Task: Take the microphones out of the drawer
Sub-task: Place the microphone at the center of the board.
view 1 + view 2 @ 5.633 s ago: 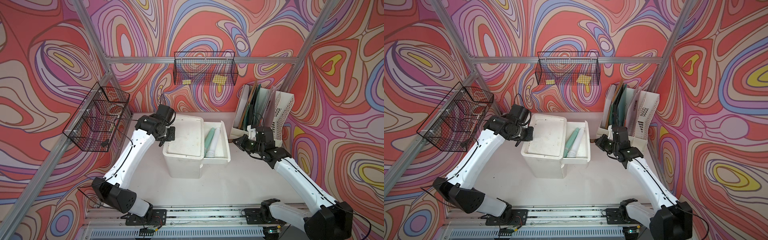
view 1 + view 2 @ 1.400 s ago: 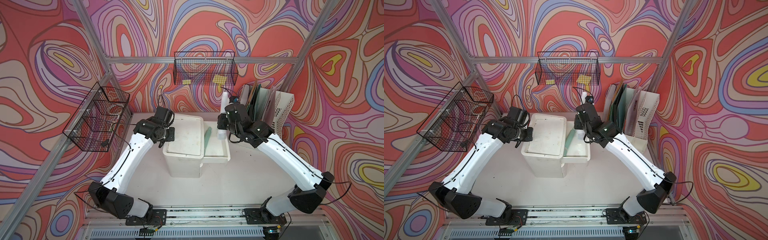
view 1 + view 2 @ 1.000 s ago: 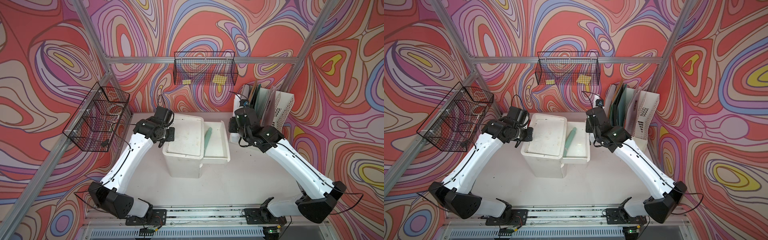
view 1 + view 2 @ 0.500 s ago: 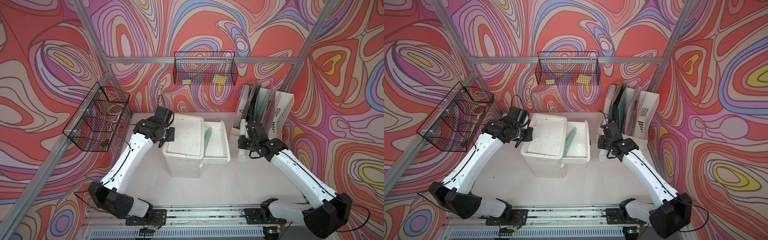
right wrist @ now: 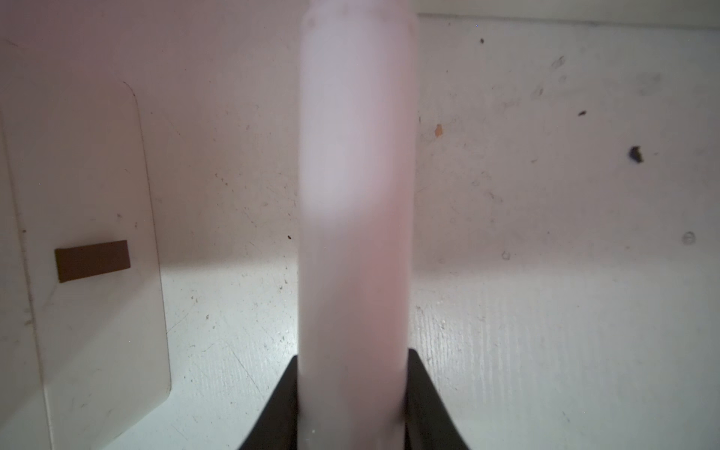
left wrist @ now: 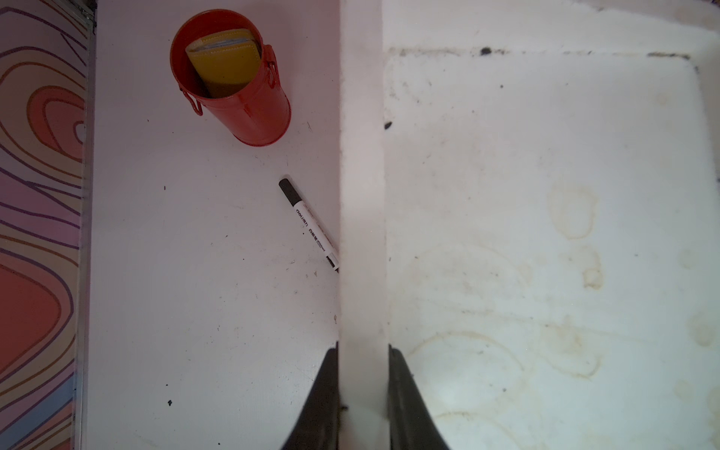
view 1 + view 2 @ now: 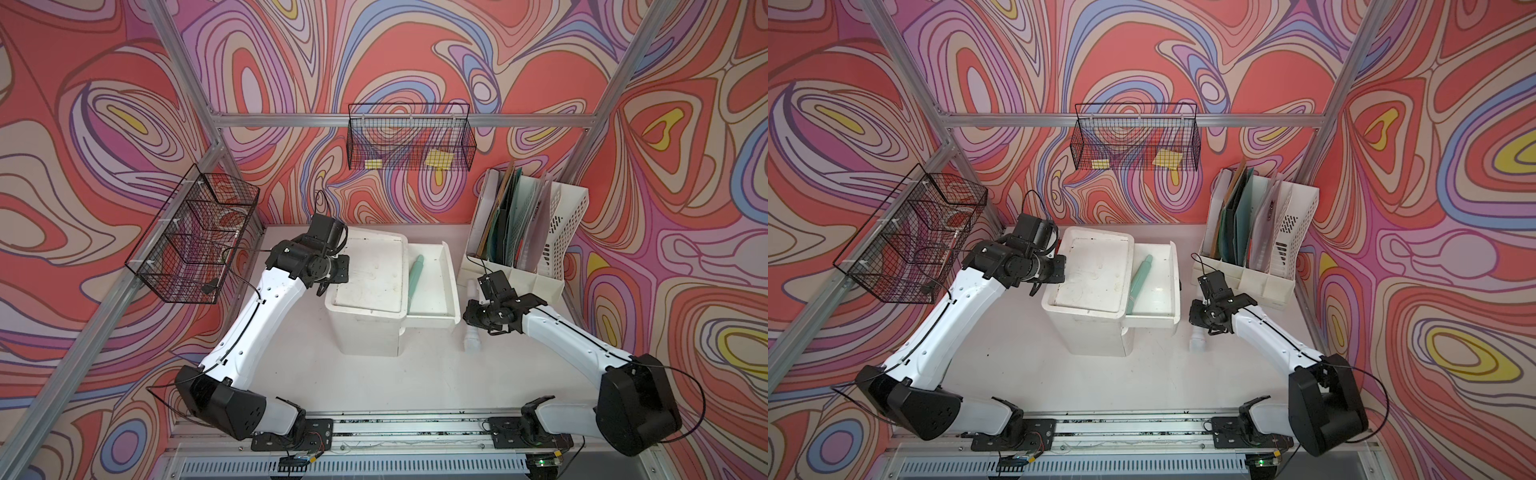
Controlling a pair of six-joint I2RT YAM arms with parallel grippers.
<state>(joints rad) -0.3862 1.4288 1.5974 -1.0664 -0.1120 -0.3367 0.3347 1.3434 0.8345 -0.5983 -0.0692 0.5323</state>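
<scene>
Microphone (image 7: 471, 338), a pale white tube, is out of the drawer: it hangs in the right gripper (image 7: 478, 318) low over the table (image 7: 415, 386), just beside the drawer's outer wall, its wider end toward the front. The right wrist view shows the two black fingers pinching its shaft from both sides. That view is blurred, so whether the lower end already touches the table cannot be told. The lift-out itself looks done, and what seems left is to set the thing down and let go.

Behind it the drawer (image 7: 451, 270) stands pulled out from the white cabinet (image 7: 370, 286), with only a teal stick (image 7: 415, 276) lying inside. Farther across, the left gripper (image 6: 362, 350) is nearly closed, its fingers clamping the raised edge of the cabinet's top, apparently to steady it. At the back stand a file rack (image 7: 536, 232) on the table and a wire basket (image 7: 409, 141) on the wall.
</scene>
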